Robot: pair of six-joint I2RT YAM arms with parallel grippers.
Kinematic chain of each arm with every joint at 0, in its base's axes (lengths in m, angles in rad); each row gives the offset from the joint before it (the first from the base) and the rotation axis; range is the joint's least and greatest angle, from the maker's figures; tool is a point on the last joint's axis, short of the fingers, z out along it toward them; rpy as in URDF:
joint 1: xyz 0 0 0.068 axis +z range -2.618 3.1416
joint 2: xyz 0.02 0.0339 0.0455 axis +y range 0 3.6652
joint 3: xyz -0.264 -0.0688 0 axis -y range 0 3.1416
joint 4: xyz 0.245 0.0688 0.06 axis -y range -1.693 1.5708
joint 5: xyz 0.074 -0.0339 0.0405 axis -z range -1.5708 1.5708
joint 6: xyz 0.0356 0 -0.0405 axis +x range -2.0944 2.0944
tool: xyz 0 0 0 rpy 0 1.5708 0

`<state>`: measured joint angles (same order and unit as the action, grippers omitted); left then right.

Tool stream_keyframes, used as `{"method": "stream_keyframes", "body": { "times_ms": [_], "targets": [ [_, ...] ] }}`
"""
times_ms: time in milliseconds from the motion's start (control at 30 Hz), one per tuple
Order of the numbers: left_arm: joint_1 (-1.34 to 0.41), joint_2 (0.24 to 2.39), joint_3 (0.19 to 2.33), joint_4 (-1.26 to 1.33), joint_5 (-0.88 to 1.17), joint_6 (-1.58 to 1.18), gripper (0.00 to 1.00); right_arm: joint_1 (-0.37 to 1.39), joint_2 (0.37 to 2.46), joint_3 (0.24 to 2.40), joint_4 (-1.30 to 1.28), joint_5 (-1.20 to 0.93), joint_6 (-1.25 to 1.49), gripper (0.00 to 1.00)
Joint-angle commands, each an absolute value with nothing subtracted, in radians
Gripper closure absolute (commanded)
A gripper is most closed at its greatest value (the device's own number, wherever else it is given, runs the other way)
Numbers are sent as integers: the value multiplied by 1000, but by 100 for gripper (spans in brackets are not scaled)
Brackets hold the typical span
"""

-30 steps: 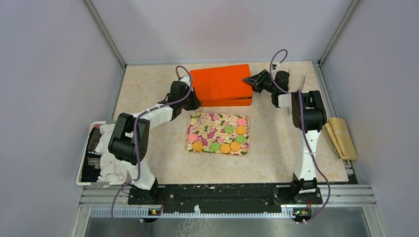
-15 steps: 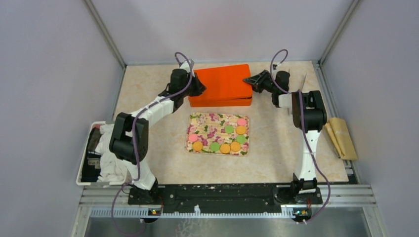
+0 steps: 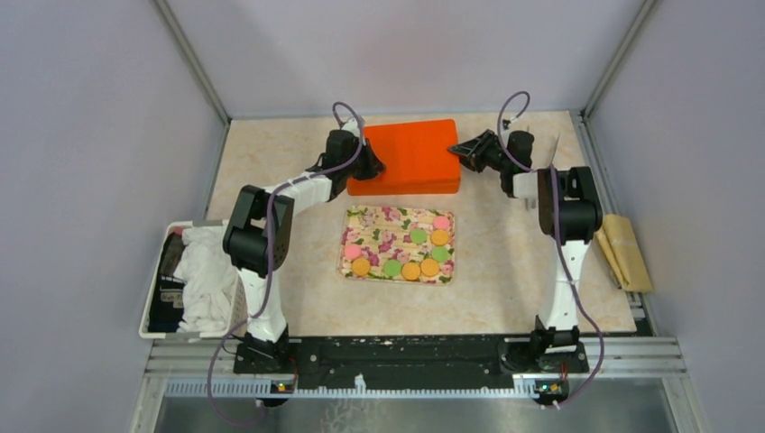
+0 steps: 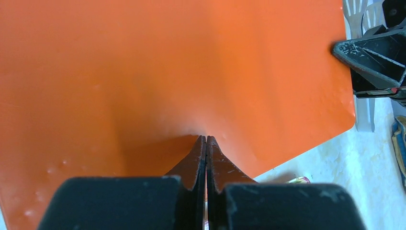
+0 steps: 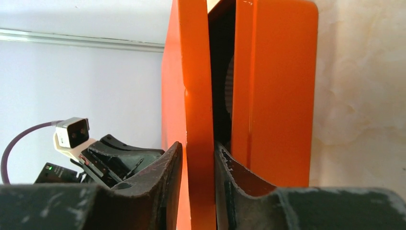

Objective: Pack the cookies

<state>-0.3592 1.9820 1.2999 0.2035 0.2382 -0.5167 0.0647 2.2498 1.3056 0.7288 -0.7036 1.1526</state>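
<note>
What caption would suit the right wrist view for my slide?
Right claw grips the orange lid, parted from its box.

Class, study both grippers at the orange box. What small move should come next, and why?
Probably the right gripper should lower the orange rectangular lid a little. It clamps the lid's edge, with a dark gap showing between it and the orange box base. The shut left gripper merely touches the lid's top, and the small round cookies lie on the floral tray.
</note>
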Motion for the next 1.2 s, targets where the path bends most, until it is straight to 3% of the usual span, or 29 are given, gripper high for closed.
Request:
{"method": "stream_keyframes", "body": {
  "times_ms": [0, 267, 567, 733, 967, 1167],
  "targets": [
    [-371, 2008, 1316, 215, 259, -529, 100, 39, 2134, 1286, 707, -686, 1087, 69],
    [-383, 2044, 1339, 222, 283, -534, 100, 26, 2015, 1272, 530, -623, 955, 50],
    [-406, 2105, 1404, 211, 300, -536, 100, 26, 1911, 1322, 260, -489, 796, 45],
    [-406, 2042, 1411, 198, 315, -553, 100, 25, 1912, 1377, 128, -413, 737, 57],
    [-386, 1786, 1349, 130, 190, -583, 100, 26, 1952, 1496, -54, -323, 660, 85],
    [-235, 1651, 1214, 42, 63, -724, 100, 27, 2036, 1613, -206, -289, 606, 91]
  ]
}}
